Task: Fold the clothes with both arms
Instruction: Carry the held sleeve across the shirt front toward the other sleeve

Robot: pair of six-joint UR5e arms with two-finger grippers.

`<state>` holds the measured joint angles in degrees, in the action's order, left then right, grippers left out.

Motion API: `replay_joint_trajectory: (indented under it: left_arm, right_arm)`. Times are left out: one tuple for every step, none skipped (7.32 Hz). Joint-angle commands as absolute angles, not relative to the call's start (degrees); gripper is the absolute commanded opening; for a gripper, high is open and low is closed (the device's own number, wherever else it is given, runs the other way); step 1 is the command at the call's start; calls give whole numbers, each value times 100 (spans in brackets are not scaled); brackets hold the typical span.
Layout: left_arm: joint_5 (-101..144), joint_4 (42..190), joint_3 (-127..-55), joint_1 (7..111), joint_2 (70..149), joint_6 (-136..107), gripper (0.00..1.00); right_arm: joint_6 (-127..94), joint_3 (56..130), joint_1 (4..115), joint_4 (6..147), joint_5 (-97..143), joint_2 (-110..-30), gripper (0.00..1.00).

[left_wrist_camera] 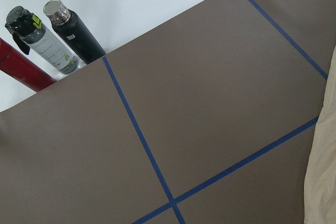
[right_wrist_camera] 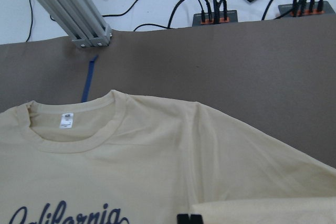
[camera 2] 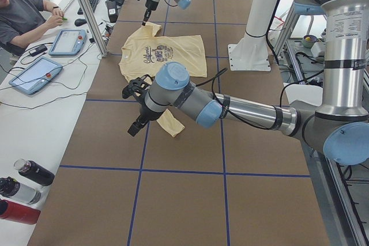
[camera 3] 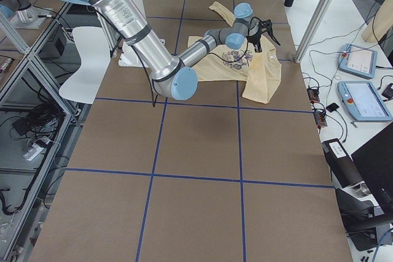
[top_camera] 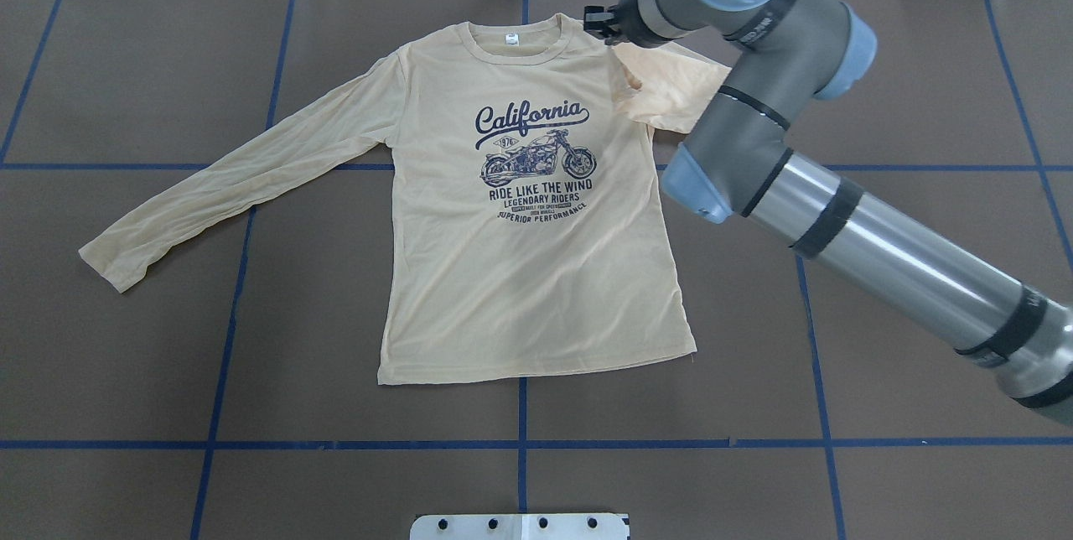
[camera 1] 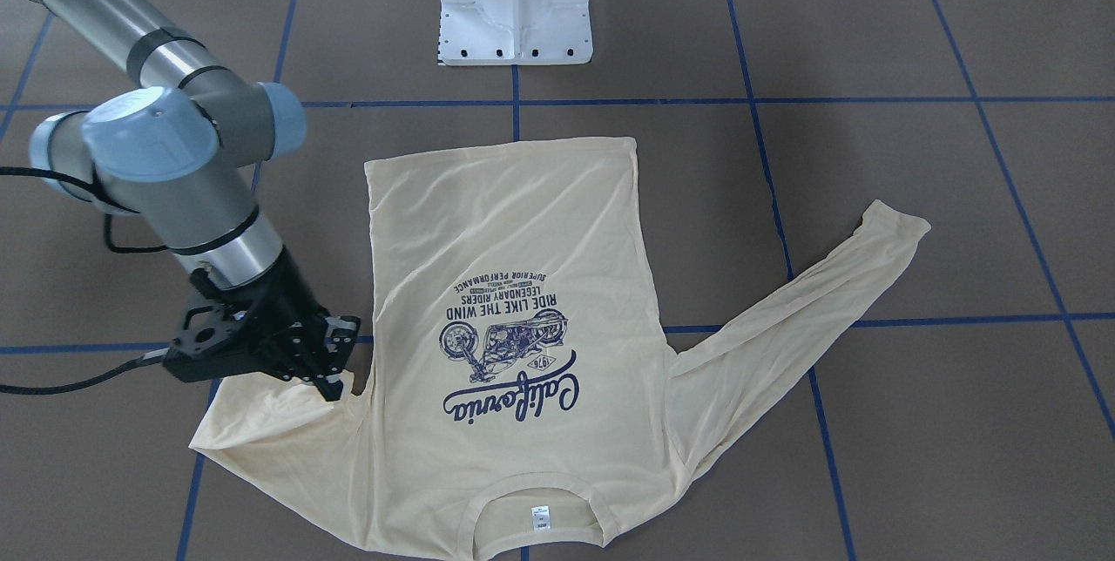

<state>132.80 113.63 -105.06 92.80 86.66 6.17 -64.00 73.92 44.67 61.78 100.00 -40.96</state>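
Front view, shirt: the shirt (camera 1: 514, 221) lies flat and print-up mid-table (camera 1: 915, 456), collar toward 6 o'clock. One stretched sleeve (camera 1: 784, 317) runs out toward 2 o'clock. I judge it is spread this way so the sides can be folded in.
Front view, right tool: the right tool (camera 1: 335, 382) sits at 8 o'clock of the print, fingers clenched on the doubled sleeve (camera 1: 261, 439). The step in hand looks like that sleeve's fold across the chest.
Front view, right arm: the right arm (camera 1: 157, 160) enters from 10 o'clock, wrist bent steeply down so the tool meets the cloth tip-first.
Overhead view: the same arm enters from 4 o'clock and reaches to 1 o'clock of the print. The cloth peaks up toward the tool, which fits a grip. The other arm does not show.
Left side view: the left arm (camera 2: 248, 110) stretches high over the table. The left tool (camera 2: 135, 126) points down beside the stretched sleeve's cuff, probably posted to take it. It is wide open.
Right side view: the doubled sleeve drapes toward 5 o'clock of the body.
Left wrist view: bare table with the shirt's edge at 4 o'clock and bottles (left_wrist_camera: 52, 35) at 10 o'clock. No fingers show.
Right wrist view: the collar is at 9 o'clock, and a fingertip at 6 o'clock lies against the doubled sleeve's edge.
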Motion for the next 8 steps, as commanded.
replay_joint_trajectory:
  left_arm:
    - [13280, 11364, -10451, 9290, 8666, 563, 100]
    - [13280, 11364, -10450, 9273, 8666, 528, 100]
    - [13280, 11356, -10441, 9272, 8666, 519, 100]
    - [13280, 11364, -10380, 9272, 8683, 519, 100]
    - [13272, 11364, -10310, 9272, 8753, 527, 100]
    - [13271, 11364, -10292, 9272, 8771, 527, 100]
    - [13271, 11364, -10292, 9272, 8771, 527, 100]
    - [13271, 11364, -10292, 9272, 8771, 527, 100]
  right_arm:
    - [-6767, 5965, 4027, 6214, 9433, -2642, 0]
    - [-6785, 5463, 3947, 6196, 9361, -2150, 0]
    - [-6829, 4727, 3816, 6092, 9212, -1562, 0]
    - [-6864, 4093, 3640, 5534, 9028, -1129, 0]
    - [-6882, 3730, 3473, 5398, 8765, -881, 0]
    - [-6899, 3674, 3289, 5396, 8624, -757, 0]
    - [-6899, 3596, 3174, 5396, 8492, -730, 0]
    - [-6899, 3551, 3182, 5405, 8482, -738, 0]
